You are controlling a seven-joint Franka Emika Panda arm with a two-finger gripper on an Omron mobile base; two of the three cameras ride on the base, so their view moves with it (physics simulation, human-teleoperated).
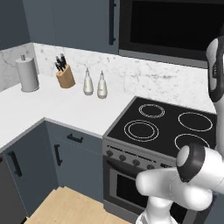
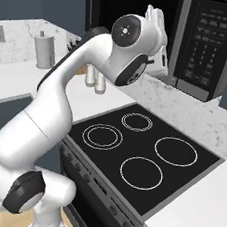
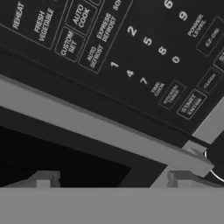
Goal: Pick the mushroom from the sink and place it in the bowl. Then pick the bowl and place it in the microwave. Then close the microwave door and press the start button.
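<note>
The start button (image 3: 191,105), a flat stiff key at right of the black microwave's keypad (image 3: 131,52), wants a firm fingertip push; the gripper (image 3: 111,181) stands spread apart.

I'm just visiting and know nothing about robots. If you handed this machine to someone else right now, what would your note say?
Gripper: open, empty, raised close in front of the keypad of the microwave.
Microwave door: looks shut. Its glass is dark, so whether the bowl and mushroom are inside cannot be told.
Done, as far as visible: door closed.
Left: press the start button, which lies up and to the right of the fingertips in the hand view. Whether it has been pressed cannot be told.
</note>
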